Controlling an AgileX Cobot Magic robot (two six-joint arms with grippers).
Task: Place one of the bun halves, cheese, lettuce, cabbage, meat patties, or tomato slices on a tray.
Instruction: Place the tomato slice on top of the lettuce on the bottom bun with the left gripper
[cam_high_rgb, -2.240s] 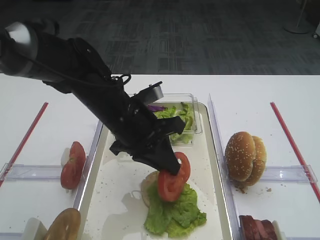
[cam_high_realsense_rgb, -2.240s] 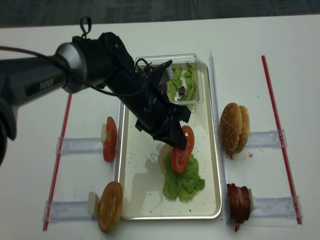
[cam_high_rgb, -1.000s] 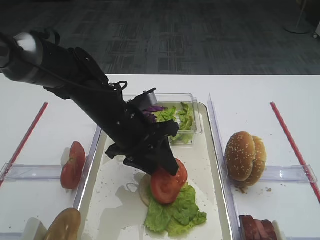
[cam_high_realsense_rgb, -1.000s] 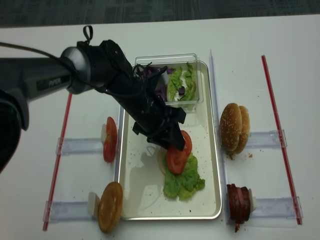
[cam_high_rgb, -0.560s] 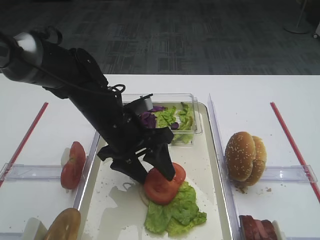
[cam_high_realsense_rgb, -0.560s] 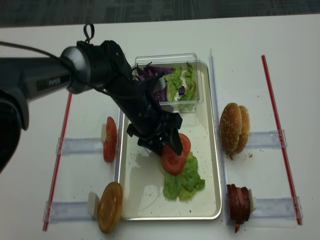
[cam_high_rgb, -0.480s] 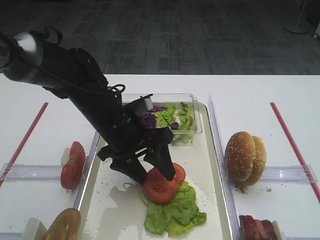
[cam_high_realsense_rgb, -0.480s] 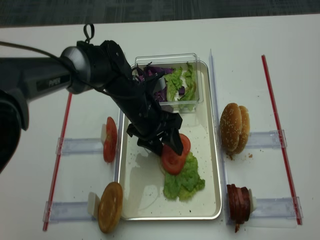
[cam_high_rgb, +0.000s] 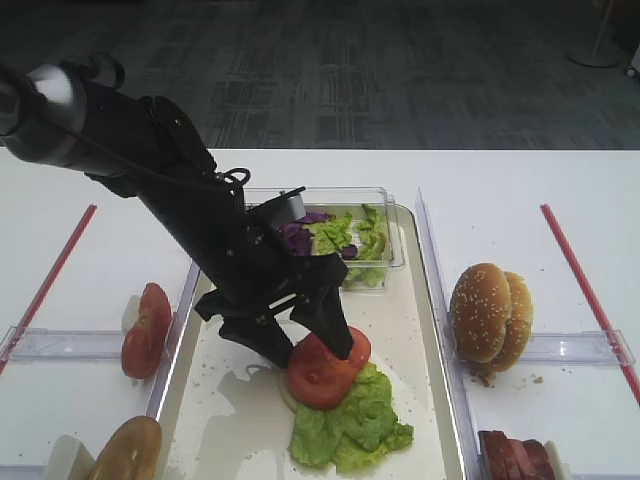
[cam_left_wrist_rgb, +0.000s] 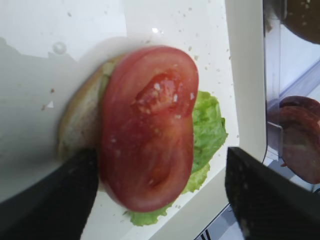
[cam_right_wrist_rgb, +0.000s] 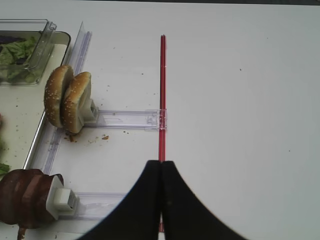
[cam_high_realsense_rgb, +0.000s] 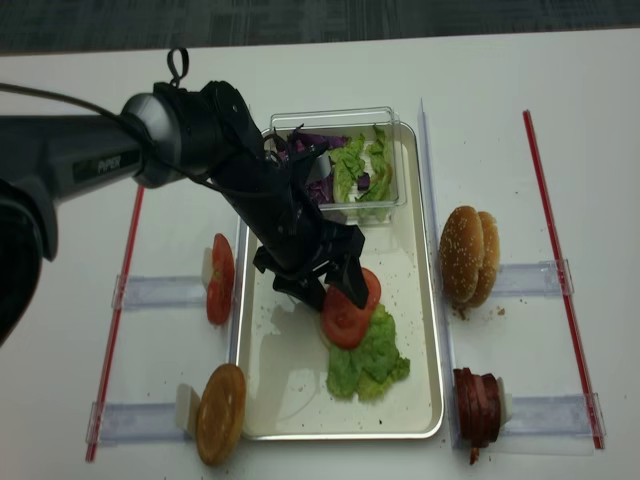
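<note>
— Texture on the tomato slice (cam_left_wrist_rgb: 150, 127)? Glossy red, oval, with a paler wet seeded patch near its middle. Lying flat on a ruffled bright-green lettuce leaf (cam_left_wrist_rgb: 207, 127) and a pale bun half (cam_left_wrist_rgb: 82, 125), all on the silvery tray (cam_high_rgb: 432, 330) with its crumb-speckled floor.

— And the left claw (cam_high_rgb: 305, 340)? Spread wide, matte black fingers (cam_left_wrist_rgb: 55, 200) standing either side of the slice with nothing between them but air; no hold on the tomato. Right claw (cam_right_wrist_rgb: 161, 200): black tips pressed together, empty, above the white tabletop (cam_right_wrist_rgb: 240, 100) near a thin red strip (cam_right_wrist_rgb: 162, 90).

— Elsewhere? Clear plastic box (cam_high_realsense_rgb: 345, 125) at the tray's far end, holding purple shredded cabbage (cam_high_realsense_rgb: 315, 145) and green leaf pieces. Two sesame-topped bun halves (cam_high_realsense_rgb: 468, 255) upright on a clear holder at right, dark reddish-brown meat patties (cam_high_realsense_rgb: 478, 408) nearer. Spare tomato slices (cam_high_realsense_rgb: 220, 278) on edge at left, a golden bun half (cam_high_realsense_rgb: 222, 412) nearer.

— Hidden or cut off? Most of the bottom bun under tomato and lettuce; part of the box behind the black arm; the patties and near-left bun clipped by the lower edge in the angled high view. Cheese not made out.
</note>
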